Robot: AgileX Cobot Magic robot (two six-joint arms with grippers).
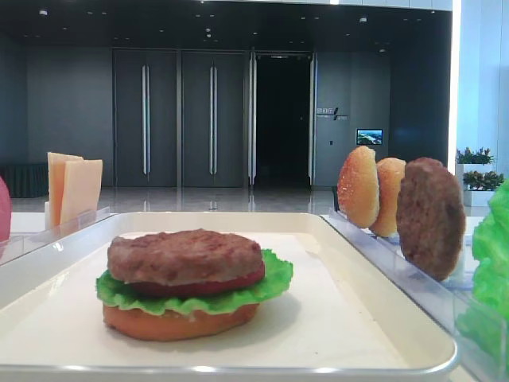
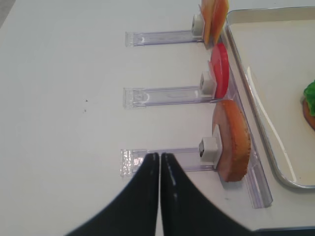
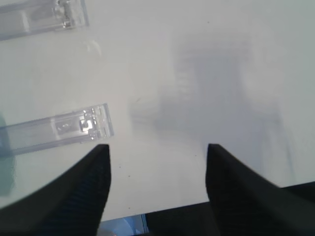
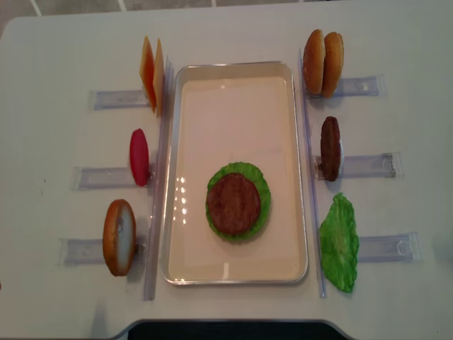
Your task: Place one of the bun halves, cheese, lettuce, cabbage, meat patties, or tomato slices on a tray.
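One tray (image 4: pixel 301 177) holds one stack. There are two meat patties (image 4: pixel 234 204), two lettuce leaves (image 4: pixel 339 243), four bun halves (image 4: pixel 323 62), two cheese slices (image 4: pixel 152 74) and two tomato slices (image 4: pixel 139 157).

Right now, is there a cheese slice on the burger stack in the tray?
No, the stack in the tray ends with a meat patty; the cheese stands in its rack.

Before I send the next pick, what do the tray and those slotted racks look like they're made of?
The tray looks like cream-white plastic or enamelled metal with a glossy finish: ceiling lights reflect off its floor and rim. I cannot tell which.

The racks look like clear hard plastic, acrylic perhaps: the white table shows straight through them and their edges catch light.
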